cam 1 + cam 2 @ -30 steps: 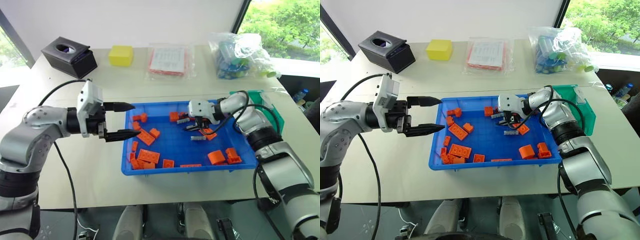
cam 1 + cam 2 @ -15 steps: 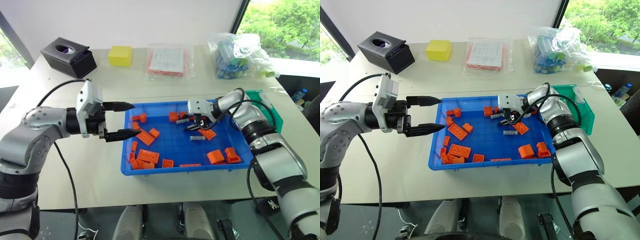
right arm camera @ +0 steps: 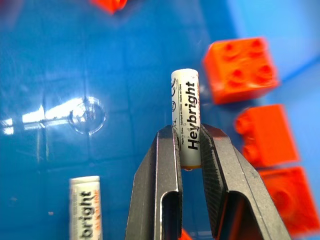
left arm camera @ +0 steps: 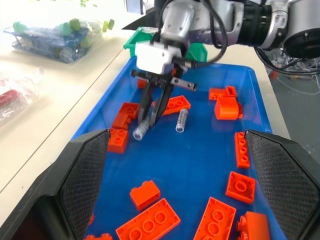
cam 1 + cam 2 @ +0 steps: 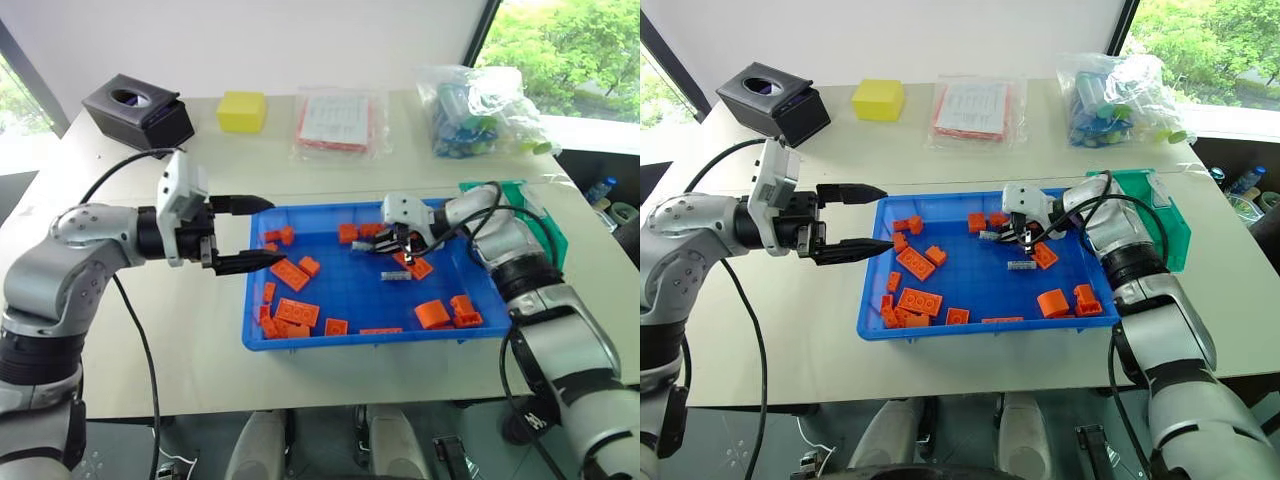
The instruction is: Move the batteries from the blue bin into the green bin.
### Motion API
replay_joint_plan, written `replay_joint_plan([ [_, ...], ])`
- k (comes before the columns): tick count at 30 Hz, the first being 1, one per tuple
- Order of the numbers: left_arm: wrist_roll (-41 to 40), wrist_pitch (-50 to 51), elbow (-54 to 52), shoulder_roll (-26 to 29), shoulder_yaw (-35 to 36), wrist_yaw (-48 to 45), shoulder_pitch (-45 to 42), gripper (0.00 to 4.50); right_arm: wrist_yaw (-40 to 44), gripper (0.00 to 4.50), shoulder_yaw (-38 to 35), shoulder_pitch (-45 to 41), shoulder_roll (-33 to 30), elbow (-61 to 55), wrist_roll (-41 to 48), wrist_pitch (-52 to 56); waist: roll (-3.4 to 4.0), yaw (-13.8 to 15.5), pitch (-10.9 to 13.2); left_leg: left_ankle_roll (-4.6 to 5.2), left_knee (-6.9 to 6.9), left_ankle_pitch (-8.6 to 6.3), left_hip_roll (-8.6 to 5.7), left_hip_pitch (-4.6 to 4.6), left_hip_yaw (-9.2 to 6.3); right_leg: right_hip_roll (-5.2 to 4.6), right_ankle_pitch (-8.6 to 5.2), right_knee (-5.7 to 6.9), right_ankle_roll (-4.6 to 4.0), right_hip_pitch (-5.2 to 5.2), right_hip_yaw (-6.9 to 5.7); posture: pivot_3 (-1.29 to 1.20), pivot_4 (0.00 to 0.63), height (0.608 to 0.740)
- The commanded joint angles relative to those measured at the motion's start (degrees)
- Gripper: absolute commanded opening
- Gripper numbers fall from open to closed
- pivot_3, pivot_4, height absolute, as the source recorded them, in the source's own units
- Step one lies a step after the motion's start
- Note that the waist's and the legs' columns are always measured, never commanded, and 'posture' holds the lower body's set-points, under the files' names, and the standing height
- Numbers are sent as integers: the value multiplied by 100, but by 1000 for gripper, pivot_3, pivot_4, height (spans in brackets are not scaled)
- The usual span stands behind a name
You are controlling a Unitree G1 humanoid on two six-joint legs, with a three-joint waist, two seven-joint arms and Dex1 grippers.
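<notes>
The blue bin (image 5: 352, 293) lies in front of me with orange bricks (image 5: 297, 312) scattered in it. My right gripper (image 3: 186, 131) is shut on a white battery (image 3: 185, 119), gripping its lower half; the battery (image 4: 141, 129) hangs tilted just above the bin floor near the far wall. A second battery (image 5: 396, 275) lies loose on the floor close by. The green bin (image 5: 1162, 214) stands beyond the blue bin's right end, partly hidden by my right arm. My left gripper (image 5: 277, 233) is open, pointing across the bin's left rim with nothing between its fingers.
A black tissue box (image 5: 140, 112), a yellow block (image 5: 242, 110), a red-and-white packet (image 5: 335, 122) and a clear bag of bottles (image 5: 480, 110) line the far side of the table. The table's right edge runs just past the green bin.
My right gripper has shut on a battery and lifted it slightly off the bin floor, with the wrist rolling. The left arm has moved slightly.
</notes>
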Motion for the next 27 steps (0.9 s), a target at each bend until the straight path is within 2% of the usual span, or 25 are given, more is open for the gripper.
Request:
replay_joint_plan([
  [1,-11,-98,-52,-29,-4,-43,-33,4500,-782,46,-1106,110,-377,-1580,515,1585,0,3,0,0,0,0,0,-4,-1,0,0,2,0,-3,0,0,150,692],
  [5,-4,-95,-51,-126,-62,-30,26,4500,-1854,46,-2268,567,-1014,-2472,512,2949,-2,89,-1,0,0,-1,-2,-8,3,-1,0,-4,0,-4,-2,0,150,692],
  [8,17,-120,8,-165,-101,-51,15,4500,-2297,46,-2801,1051,-1300,-2890,583,3559,-2,131,-1,1,0,-1,-1,-10,17,-1,-1,-9,0,-4,-2,0,150,692],
  [11,63,-158,141,-237,-186,-83,-86,4500,-2633,46,-3062,1844,-1383,-3243,576,3764,-3,135,-2,2,-2,-2,0,-10,17,0,-1,-10,-1,-3,-3,0,150,692],
  [15,125,-205,285,-354,-280,-130,-241,4500,-3121,46,-3213,2339,-1205,-3561,701,4137,0,98,-2,2,1,-1,1,-9,26,-3,-1,-10,0,-4,1,0,150,692],
  [16,132,-213,305,-374,-296,-142,-269,4500,-3190,1115,-3191,2417,-1188,-3646,721,4149,0,93,-2,3,2,-1,1,-8,26,-4,0,-9,0,-4,2,0,150,692],
  [18,138,-221,338,-387,-314,-164,-313,4500,-3293,1991,-3089,2534,-1261,-3771,717,4006,0,81,-2,3,2,-1,4,-7,25,0,0,-8,0,-5,2,0,150,692],
  [20,143,-224,367,-383,-317,-189,-345,4500,-3295,3054,-3091,2459,-1381,-3735,795,3889,0,86,-2,3,1,-1,5,-7,24,2,-1,-8,0,-5,2,0,150,692],
  [23,161,-243,407,-366,-308,-228,-367,4500,-2961,3054,-3077,2123,-1611,-3700,1134,3653,0,99,-1,3,2,-1,3,-8,24,1,-1,-9,0,-5,2,0,150,692],
  [27,191,-259,430,-365,-296,-238,-387,4500,-1786,3054,-2694,1654,-1889,-3985,1951,3152,0,84,-1,3,2,-1,4,-9,21,2,-2,-11,1,-5,1,0,150,692],
])
